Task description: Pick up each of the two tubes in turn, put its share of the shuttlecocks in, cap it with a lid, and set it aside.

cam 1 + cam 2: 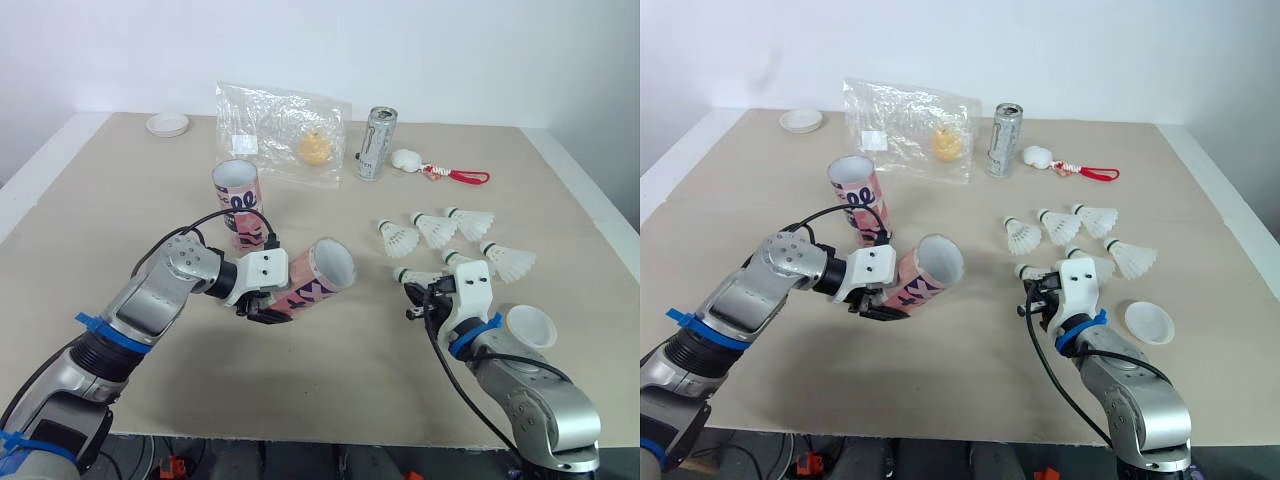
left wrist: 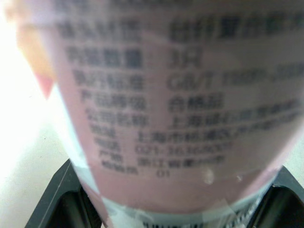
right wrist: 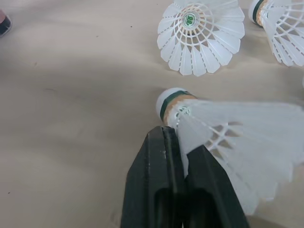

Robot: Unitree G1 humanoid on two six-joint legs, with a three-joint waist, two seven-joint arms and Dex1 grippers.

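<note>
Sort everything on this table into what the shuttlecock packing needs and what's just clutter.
Job: held tube, standing tube, pinched shuttlecock, loose shuttlecocks, near lid, far lid.
Clutter: plastic bag, can, white charm on red cord.

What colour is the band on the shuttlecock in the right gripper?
Dark green band behind the white tip of the shuttlecock; the right wrist view shows it best.
</note>
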